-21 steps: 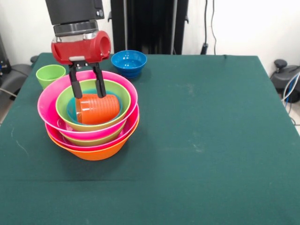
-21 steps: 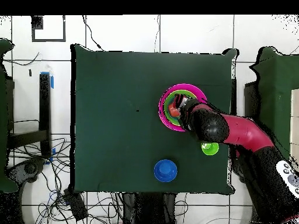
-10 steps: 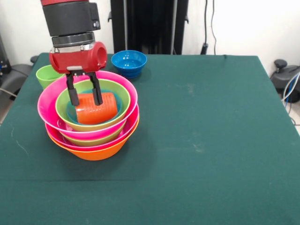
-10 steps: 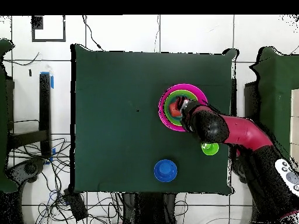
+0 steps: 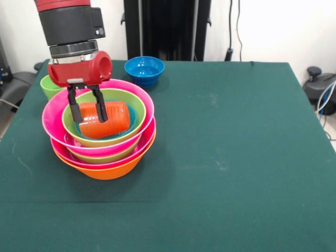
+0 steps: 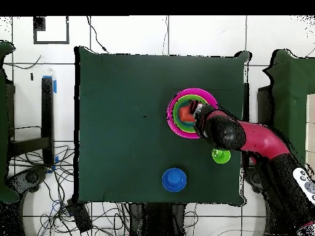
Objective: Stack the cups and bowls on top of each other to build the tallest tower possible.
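Note:
The tower (image 5: 107, 169) stands at the table's left: a wide orange bowl lowest, then pink and green bowls nested, with a pink bowl (image 5: 51, 113) and a green bowl (image 5: 135, 105) uppermost. An orange-red cup (image 5: 113, 119) lies on its side inside the top green bowl, its mouth to the left. My gripper (image 5: 88, 118) hangs low over the cup's mouth end. It is open, with one finger at the cup's rim and the other across its body. A light green cup (image 5: 48, 84) stands upright behind the tower, partly hidden by my gripper. From overhead my arm covers part of the tower (image 6: 175, 115).
A small dark blue bowl (image 5: 144, 69) sits alone at the far edge, and shows from overhead as a dark blue bowl (image 6: 174, 179). The light green cup (image 6: 221, 156) stands near the table's edge. Green cloth covers the table (image 5: 236, 147).
My gripper has moved left and lower into the top bowl. The orange-red cup has shifted slightly left and turned, its closed end now tilted up.

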You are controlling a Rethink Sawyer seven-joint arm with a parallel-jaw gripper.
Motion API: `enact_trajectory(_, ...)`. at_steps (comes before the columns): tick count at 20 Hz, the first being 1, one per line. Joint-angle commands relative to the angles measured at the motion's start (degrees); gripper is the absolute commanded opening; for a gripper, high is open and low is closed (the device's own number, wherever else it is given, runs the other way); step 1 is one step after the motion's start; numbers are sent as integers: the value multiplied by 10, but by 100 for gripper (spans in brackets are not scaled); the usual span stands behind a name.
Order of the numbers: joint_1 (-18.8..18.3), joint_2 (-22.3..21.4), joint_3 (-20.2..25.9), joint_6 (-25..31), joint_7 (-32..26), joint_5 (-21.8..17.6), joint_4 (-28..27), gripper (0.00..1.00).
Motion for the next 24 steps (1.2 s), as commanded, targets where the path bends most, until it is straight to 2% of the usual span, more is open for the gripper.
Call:
enact_trajectory(1, 2, 21, 15, 79, -127, -57, -16, 100)
enact_trajectory(9, -1, 5, 22, 108, -135, -46, -16, 100)
enact_trajectory(17, -22, -42, 43, 176, -152, -28, -4, 100)
enact_trajectory(24, -10, -10, 46, 147, -118, -49, -4, 100)
